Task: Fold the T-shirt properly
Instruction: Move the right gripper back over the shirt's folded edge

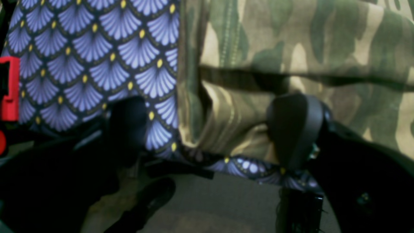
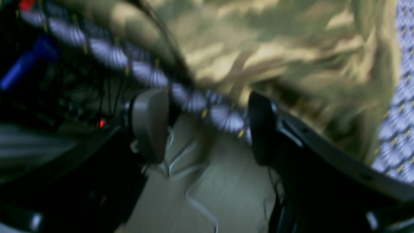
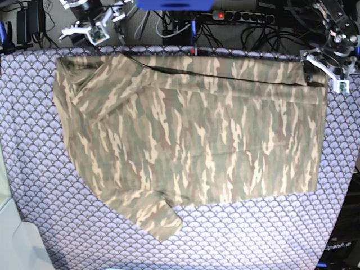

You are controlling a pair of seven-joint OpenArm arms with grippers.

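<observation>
The camouflage T-shirt (image 3: 191, 135) lies spread flat on the fan-scale tablecloth (image 3: 34, 185), with its far edge turned over in a narrow strip and one sleeve (image 3: 154, 216) pointing toward the near edge. My left gripper (image 1: 210, 129) stands open at the table's far edge, astride a corner of the T-shirt (image 1: 291, 48): one finger (image 1: 296, 129) is over the cloth, the other over the tablecloth (image 1: 97, 48). In the base view the left gripper (image 3: 328, 66) is at the far right corner. My right gripper (image 2: 207, 127) is open at the far left edge, with the T-shirt (image 2: 258, 48) beyond it; the base view shows the right gripper (image 3: 93, 31) there too.
A power strip (image 3: 247, 16) and cables run behind the table. A red part (image 1: 9, 87) sits at the left of the left wrist view. The floor with white cables (image 2: 194, 181) shows below the table edge. A white object (image 3: 17, 242) stands at the near left.
</observation>
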